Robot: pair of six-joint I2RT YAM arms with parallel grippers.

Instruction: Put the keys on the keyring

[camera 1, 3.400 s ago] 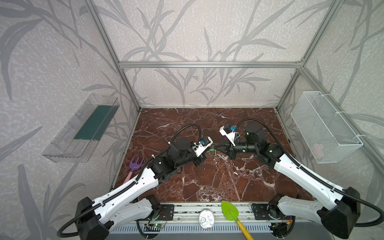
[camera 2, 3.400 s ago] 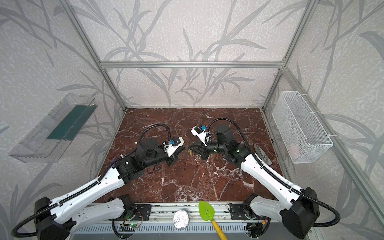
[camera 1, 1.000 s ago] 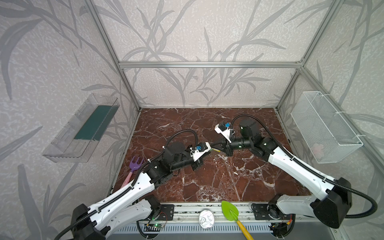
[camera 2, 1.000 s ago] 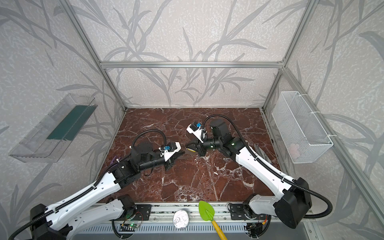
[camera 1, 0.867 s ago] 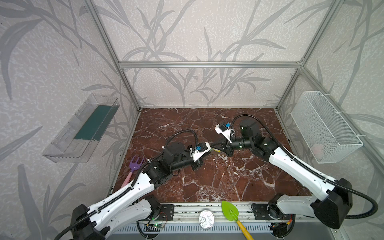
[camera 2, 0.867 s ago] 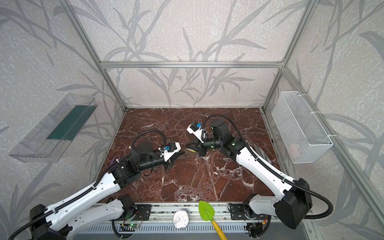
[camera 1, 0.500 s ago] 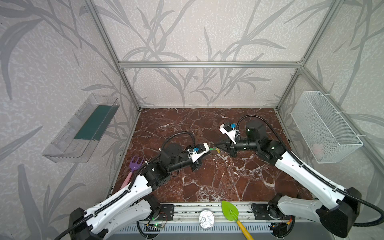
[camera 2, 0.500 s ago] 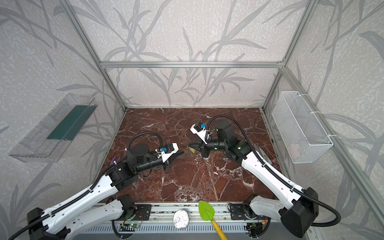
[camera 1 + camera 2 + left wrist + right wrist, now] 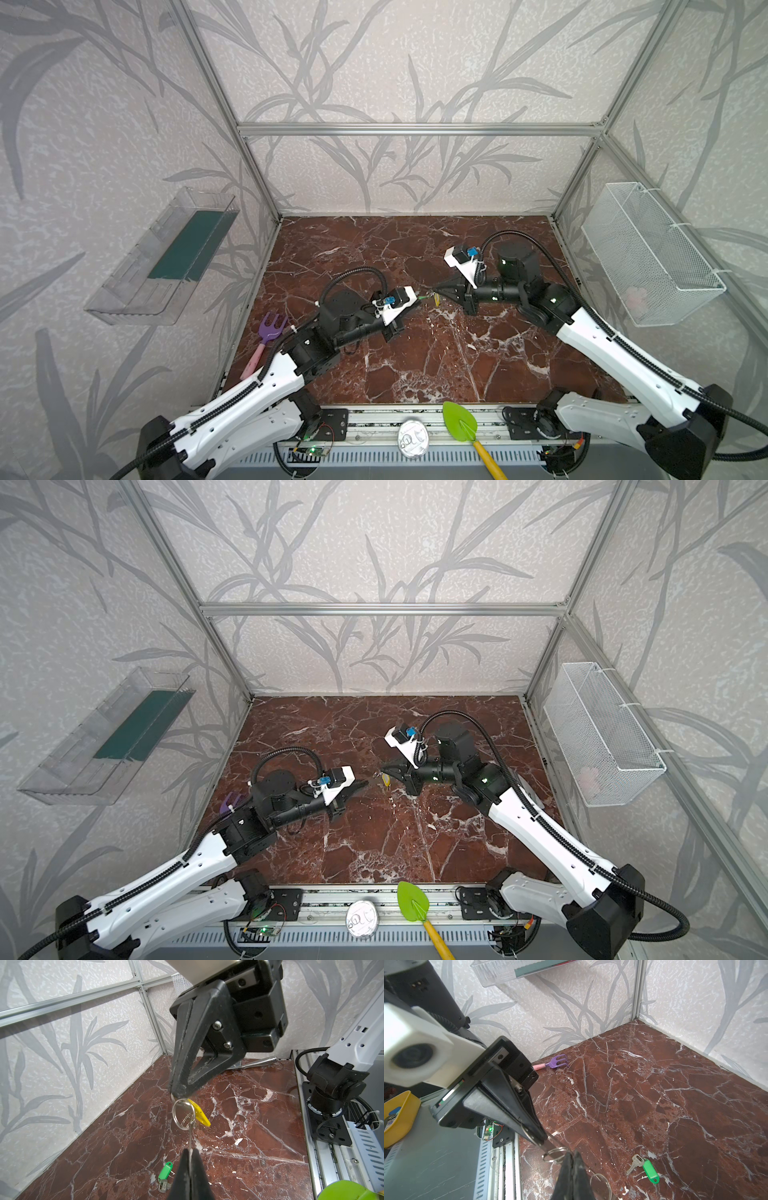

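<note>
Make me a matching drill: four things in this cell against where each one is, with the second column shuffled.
Things:
1. green-tag key
2. yellow-tag key
3. purple fork
4. spade

Places:
A. on the front rail
B. lying flat in the middle of the floor
C. held up in the air
D. at the floor's left edge

Pairs: 1-B, 2-C, 3-D, 4-A

Reddish-brown marble surface [image 9: 419, 357]. On it: green-tagged key [image 9: 644, 1166] near the middle, purple toy fork [image 9: 272, 330] by the left edge, silvery tool [image 9: 257, 1062] over on the right.
</note>
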